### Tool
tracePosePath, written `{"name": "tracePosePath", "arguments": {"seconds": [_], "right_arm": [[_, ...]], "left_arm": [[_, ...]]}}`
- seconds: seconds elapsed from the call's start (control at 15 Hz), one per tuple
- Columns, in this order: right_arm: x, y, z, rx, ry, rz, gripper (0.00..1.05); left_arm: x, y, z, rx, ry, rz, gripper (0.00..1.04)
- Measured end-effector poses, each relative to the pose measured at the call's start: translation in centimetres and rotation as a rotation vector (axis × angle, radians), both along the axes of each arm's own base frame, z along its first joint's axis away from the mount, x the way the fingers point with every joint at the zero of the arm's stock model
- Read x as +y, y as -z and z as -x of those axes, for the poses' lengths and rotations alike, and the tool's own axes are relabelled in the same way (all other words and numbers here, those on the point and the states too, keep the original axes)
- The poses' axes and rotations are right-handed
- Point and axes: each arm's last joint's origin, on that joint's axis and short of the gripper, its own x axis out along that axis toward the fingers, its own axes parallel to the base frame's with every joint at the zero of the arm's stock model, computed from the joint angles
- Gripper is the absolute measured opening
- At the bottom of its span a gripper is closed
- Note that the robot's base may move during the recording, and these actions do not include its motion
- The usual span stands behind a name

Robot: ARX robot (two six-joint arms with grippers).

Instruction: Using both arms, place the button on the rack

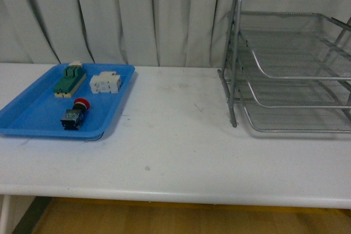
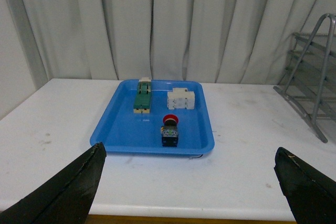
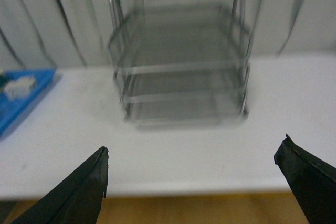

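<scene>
The button point(image 1: 74, 114) lies near the blue tray's point(image 1: 33, 108) front edge, well apart from the rack point(image 1: 235, 80), likely light, rigid and best pinched across its blocky body, while the left gripper point(image 2: 189, 153) and right gripper point(image 3: 195, 148) gape empty.

readable text: none in any view
button point(image 1: 75, 114): too small to make out any marking
white block point(image 1: 105, 83): faces too blurred to read
green block point(image 1: 69, 80): no lettering legible
rack point(image 1: 290, 75): no legible label; blurred in the right wrist view
</scene>
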Motion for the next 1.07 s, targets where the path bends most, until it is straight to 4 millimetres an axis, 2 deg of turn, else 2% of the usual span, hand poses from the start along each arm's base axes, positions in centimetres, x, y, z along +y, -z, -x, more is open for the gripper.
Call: {"name": "tracePosePath", "arguments": {"seconds": [0.07,0.13,0.2,0.27,0.33,0.53,0.67,0.73,0.93,1.07], "right_arm": [[-0.2,0.0,-0.5,0.152,0.001,-0.106,0.98],[-0.9,-0.8,-1.7,0.171,0.052,-0.207,0.98],[-2.1,-3.7,-5.1,0.078,0.079,-0.264,0.98],[-3.2,-6.2,-12.1,0.008,0.090,-0.280,0.98],[-3.7,-6.4,-15.1,0.008,0.106,-0.312,0.98],[-4.7,-4.7,-20.7,0.084,0.076,-0.484,0.98],[-5.4,-2.1,-23.1,0.129,0.061,-0.726,0.98],[-5.6,-1.2,-23.5,0.110,0.043,-0.854,0.98],[-4.4,1.4,-23.0,0.044,-0.074,-1.232,0.98],[-3.8,3.3,-22.6,0.079,-0.079,-1.384,0.98]], "left_arm": [[0.0,0.0,0.0,0.000,0.000,0.000,0.98],[0.0,0.0,0.0,0.000,0.000,0.000,0.98],[0.0,0.0,0.0,0.000,0.000,0.000,0.98],[0.0,0.0,0.0,0.000,0.000,0.000,0.98],[0.0,0.0,0.0,0.000,0.000,0.000,0.98],[0.0,0.0,0.0,0.000,0.000,0.000,0.98],[0.0,0.0,0.0,0.000,0.000,0.000,0.98],[0.0,0.0,0.0,0.000,0.000,0.000,0.98],[0.0,0.0,0.0,0.000,0.000,0.000,0.98],[0.0,0.0,0.0,0.000,0.000,0.000,0.98]]}}
